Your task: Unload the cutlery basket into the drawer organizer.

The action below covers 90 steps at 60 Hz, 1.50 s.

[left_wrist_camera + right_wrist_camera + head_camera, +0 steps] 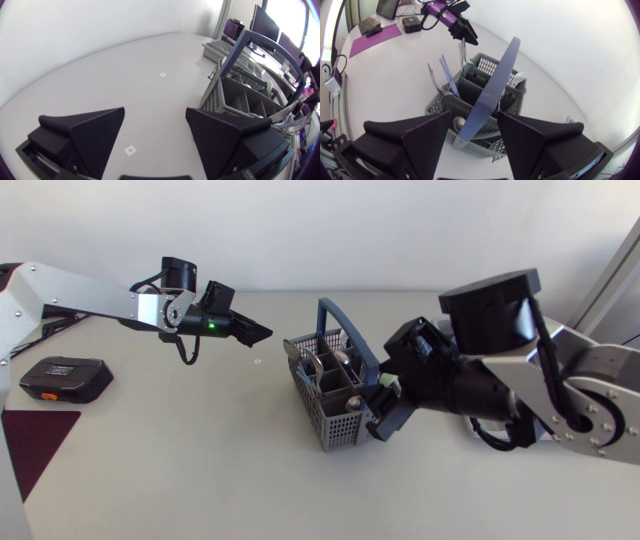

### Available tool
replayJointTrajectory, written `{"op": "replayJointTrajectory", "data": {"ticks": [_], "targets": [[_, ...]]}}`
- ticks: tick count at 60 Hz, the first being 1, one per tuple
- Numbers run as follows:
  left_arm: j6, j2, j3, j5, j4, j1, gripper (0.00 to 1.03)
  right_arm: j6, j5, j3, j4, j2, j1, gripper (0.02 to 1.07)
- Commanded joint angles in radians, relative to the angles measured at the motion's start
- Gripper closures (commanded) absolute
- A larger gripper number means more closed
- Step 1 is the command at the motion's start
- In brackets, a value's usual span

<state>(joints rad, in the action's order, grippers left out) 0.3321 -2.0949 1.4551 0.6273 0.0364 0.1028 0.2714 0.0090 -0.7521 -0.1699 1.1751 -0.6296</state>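
From where I stand, the right gripper (474,115) has its fingers spread either side of the foot of the blue handle (495,80), and I can see no squeeze on it, so it grips nothing. That handle arches over the grey cutlery basket (335,425), which stands upright on the table (200,470). The cutlery (340,360) stands in the basket's compartments: spoon bowls and a couple of flat blades poke above the rim. The left gripper (155,109) hangs apart from the basket on the side away from the right arm, jaws wide with only bare table between them. I'd judge the basket to be light, stiff mesh plastic that could tip or slide if a piece snags, so steadying it by the handle looks sensible. The pieces look hard, smooth and slippery, not fragile. Each is best pinched across its flat upper end and drawn straight up. A grey tray (217,47) just past the basket may be the organizer, though I cannot be sure. Between the basket and the left gripper a small white tag (130,149) carries a single letter. Well off beyond the left arm sit a black box (65,378) and a dark mat (30,435), with no print I can make out.
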Motion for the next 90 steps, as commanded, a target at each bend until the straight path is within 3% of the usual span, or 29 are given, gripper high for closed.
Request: {"op": "replayJointTrajectory", "data": {"ticks": [1, 8, 14, 17, 24, 41, 51, 52, 54, 55, 57, 58, 60, 72, 77, 90], "targets": [[-0.016, -0.022, -0.013, 0.003, 0.008, -0.014, 0.17, -0.061, 0.02, -0.056, -0.037, 0.049, -0.019, 0.29], [-0.016, -0.001, -0.044, 0.005, 0.011, -0.028, 0.17, -0.087, 0.06, -0.108, -0.063, 0.133, -0.047, 0.34], [-0.016, 0.026, -0.088, 0.005, 0.031, -0.032, 0.17, -0.097, 0.089, -0.121, -0.048, 0.167, -0.074, 0.67], [-0.015, 0.039, -0.111, 0.003, 0.043, -0.032, 0.17, -0.084, 0.101, -0.118, -0.042, 0.172, -0.079, 0.77], [-0.013, 0.07, -0.153, 0.003, 0.063, -0.034, 0.17, -0.02, 0.071, -0.102, -0.051, 0.143, -0.081, 0.77], [-0.008, 0.102, -0.183, 0.003, 0.065, -0.051, 0.17, 0.147, -0.196, -0.059, -0.217, -0.022, -0.018, 0.77], [-0.008, 0.102, -0.183, 0.003, 0.063, -0.046, 0.17, 0.216, -0.251, -0.02, -0.214, -0.017, 0.088, 0.76], [-0.008, 0.102, -0.182, 0.003, 0.062, -0.043, 0.17, 0.223, -0.253, -0.018, -0.207, -0.011, 0.102, 0.75], [-0.008, 0.102, -0.18, 0.003, 0.062, -0.04, 0.17, 0.227, -0.253, -0.015, -0.201, 0.001, 0.12, 0.65], [-0.008, 0.102, -0.179, 0.003, 0.057, -0.037, 0.17, 0.229, -0.254, -0.012, -0.201, 0.004, 0.13, 0.5], [-0.008, 0.104, -0.179, 0.003, 0.056, -0.032, 0.17, 0.229, -0.254, -0.01, -0.201, 0.004, 0.136, 0.38], [-0.008, 0.104, -0.177, 0.003, 0.054, -0.028, 0.17, 0.229, -0.254, -0.007, -0.203, -0.002, 0.142, 0.21], [-0.007, 0.104, -0.174, 0.003, 0.053, -0.022, 0.17, 0.229, -0.254, -0.001, -0.206, -0.017, 0.146, 0.12], [-0.007, 0.068, -0.107, 0.009, -0.009, 0.012, 0.18, 0.223, -0.256, 0.065, -0.23, -0.192, 0.151, 0.12], [-0.007, 0.041, -0.058, 0.043, -0.086, 0.026, 0.18, 0.223, -0.254, 0.092, -0.272, -0.267, 0.151, 0.25], [-0.01, 0.001, -0.009, 0.106, -0.142, 0.061, 0.42, 0.27, -0.256, 0.215, -0.293, -0.331, 0.182, 0.83]]}}
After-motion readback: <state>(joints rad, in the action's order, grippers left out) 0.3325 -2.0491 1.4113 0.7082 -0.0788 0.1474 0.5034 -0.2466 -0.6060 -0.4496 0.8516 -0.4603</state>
